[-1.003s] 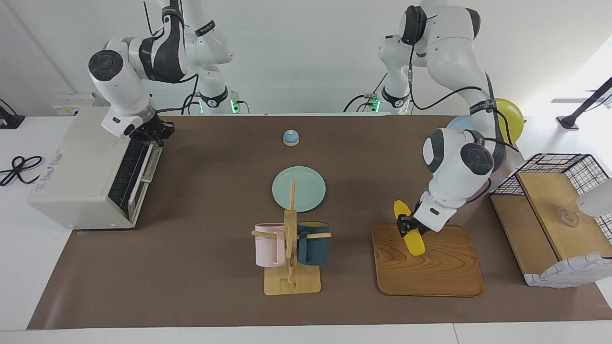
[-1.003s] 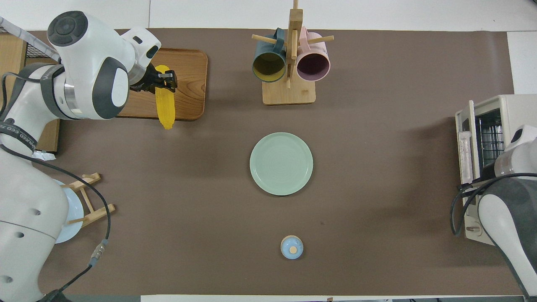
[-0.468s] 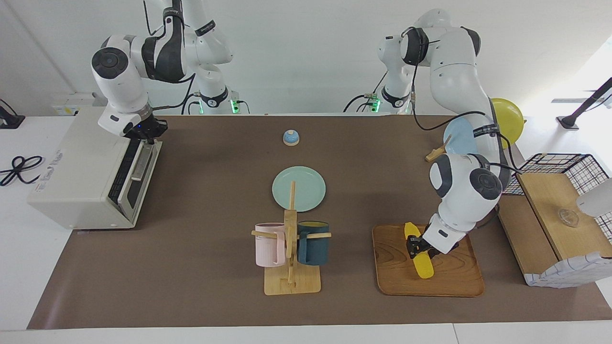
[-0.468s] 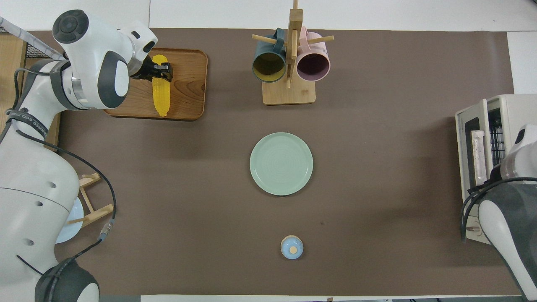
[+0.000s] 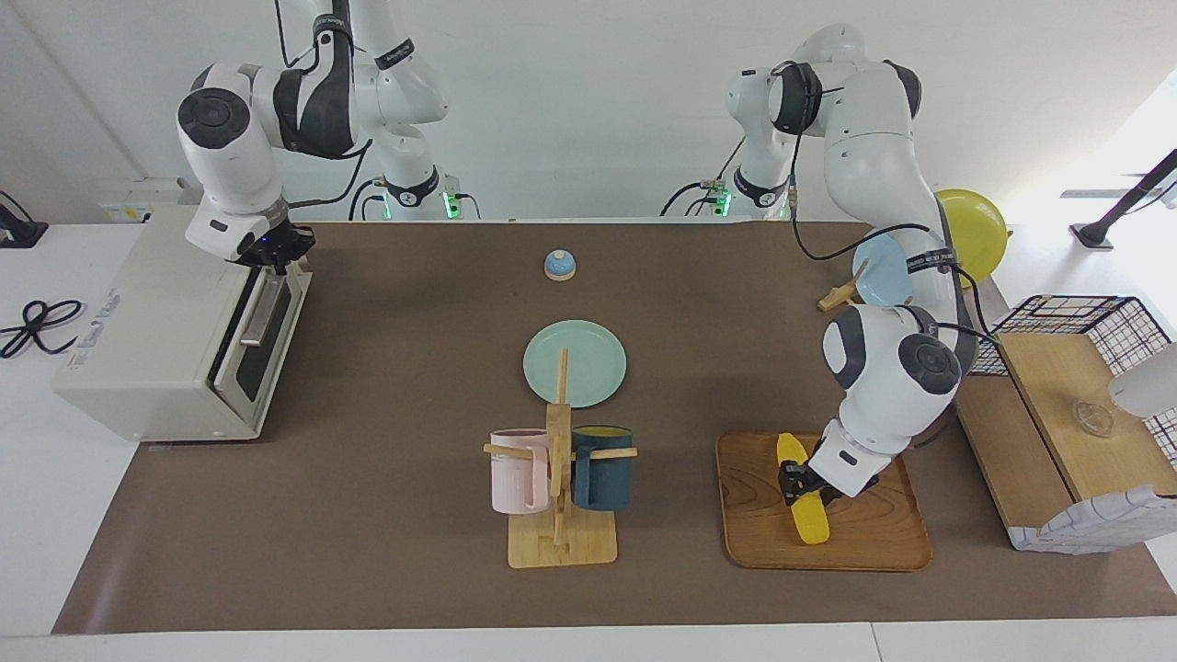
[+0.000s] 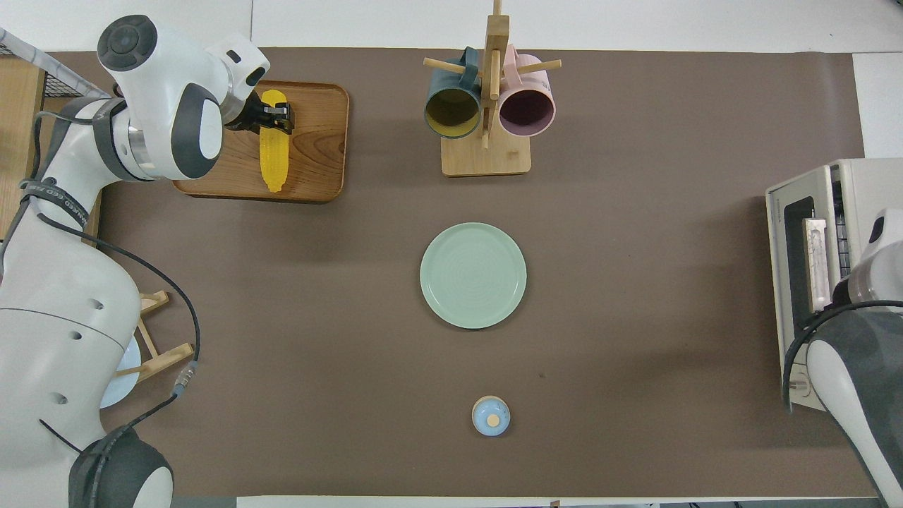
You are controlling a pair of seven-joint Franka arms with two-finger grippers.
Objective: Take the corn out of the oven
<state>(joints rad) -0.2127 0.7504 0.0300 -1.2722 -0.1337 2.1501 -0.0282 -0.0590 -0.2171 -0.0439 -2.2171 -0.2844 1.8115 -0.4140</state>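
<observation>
a matte brown mat [image 5: 386, 515] covers the tabletop in a white-walled room. near the table's edge farthest from the robots, toward the left arm's end, a rounded wooden tray [image 5: 860, 542] with visible grain carries the corn [image 5: 802, 504], a bright yellow tapered cob lying on it. the left gripper [image 5: 796, 482] is closed around the cob's middle. at the right arm's end sits the oven [image 5: 156, 340], boxy and off-white, its dark glass door nearly shut. the right gripper [image 5: 276, 260] is at the door's metal bar handle; i cannot tell its finger spacing. a smooth round green plate [image 5: 575, 363] lies mid-table.
</observation>
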